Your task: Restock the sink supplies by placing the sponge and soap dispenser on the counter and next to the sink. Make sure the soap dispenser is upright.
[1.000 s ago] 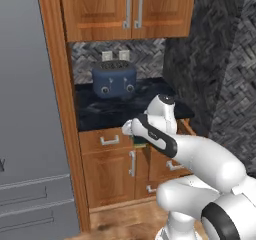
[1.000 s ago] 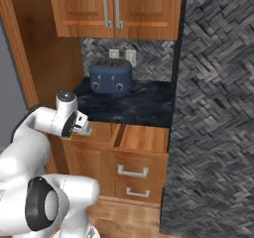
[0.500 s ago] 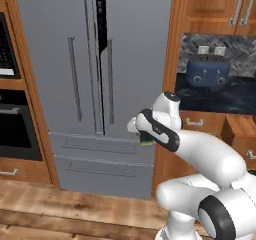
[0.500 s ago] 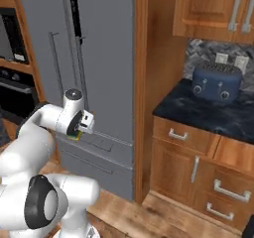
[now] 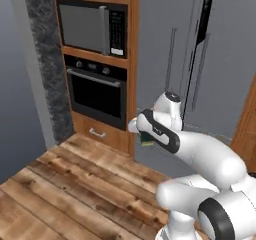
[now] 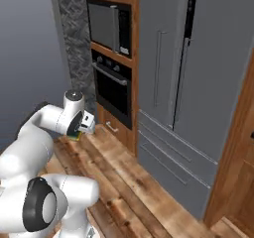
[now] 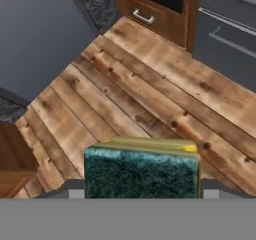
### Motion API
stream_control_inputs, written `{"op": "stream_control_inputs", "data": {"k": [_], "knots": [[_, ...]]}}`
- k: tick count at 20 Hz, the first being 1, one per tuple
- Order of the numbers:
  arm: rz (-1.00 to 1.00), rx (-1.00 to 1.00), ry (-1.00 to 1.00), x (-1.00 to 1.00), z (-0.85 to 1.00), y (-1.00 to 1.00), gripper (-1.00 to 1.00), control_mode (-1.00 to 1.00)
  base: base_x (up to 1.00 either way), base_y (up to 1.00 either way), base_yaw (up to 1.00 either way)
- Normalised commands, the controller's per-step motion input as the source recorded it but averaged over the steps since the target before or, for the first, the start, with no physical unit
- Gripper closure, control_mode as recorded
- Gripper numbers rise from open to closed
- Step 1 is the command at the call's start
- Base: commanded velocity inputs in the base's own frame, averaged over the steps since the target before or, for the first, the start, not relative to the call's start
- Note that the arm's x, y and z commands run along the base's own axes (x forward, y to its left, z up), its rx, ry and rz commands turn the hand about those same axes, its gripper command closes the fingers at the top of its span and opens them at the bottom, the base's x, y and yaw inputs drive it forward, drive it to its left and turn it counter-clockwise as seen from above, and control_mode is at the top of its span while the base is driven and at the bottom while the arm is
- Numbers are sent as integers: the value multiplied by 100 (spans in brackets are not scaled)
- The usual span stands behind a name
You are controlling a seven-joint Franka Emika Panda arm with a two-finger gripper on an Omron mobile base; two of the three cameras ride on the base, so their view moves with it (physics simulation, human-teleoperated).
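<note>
One small green-and-yellow pad, the sponge (image 5: pixel 146 139), sat clamped at the gripper (image 5: pixel 145 136) in the left base view, carried in mid-air before the oven (image 5: pixel 97 90) and above the wood floor (image 5: pixel 75 184). From the right base view it (image 6: pixel 75 132) showed as a sliver under the hand, likely light. The hand view had it (image 7: pixel 141 170) squeezed between the jaws, dark green face toward the camera; being presumably soft, its flat faces suited the grip.

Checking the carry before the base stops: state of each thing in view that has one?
Dark green and yellow sponge: held between the gripper's fingers, above the wooden floor.
Gripper: shut on the sponge.
Black wall oven: door shut.
Grey fridge: doors shut.
Microwave: door shut.
</note>
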Motion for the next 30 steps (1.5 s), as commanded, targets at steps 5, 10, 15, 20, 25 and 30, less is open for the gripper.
{"op": "stream_control_inputs", "data": {"k": [5,10,15,20,25,30], "knots": [[0,0,0,0,0,0,100,100,-5,52,72],[0,0,0,0,0,0,100,100,6,16,80],[0,0,0,0,0,0,100,100,38,-39,77],[0,0,0,0,0,0,100,100,42,-35,78],[0,0,0,0,0,0,100,100,47,-18,82],[0,0,0,0,0,0,100,100,45,-2,85]]}}
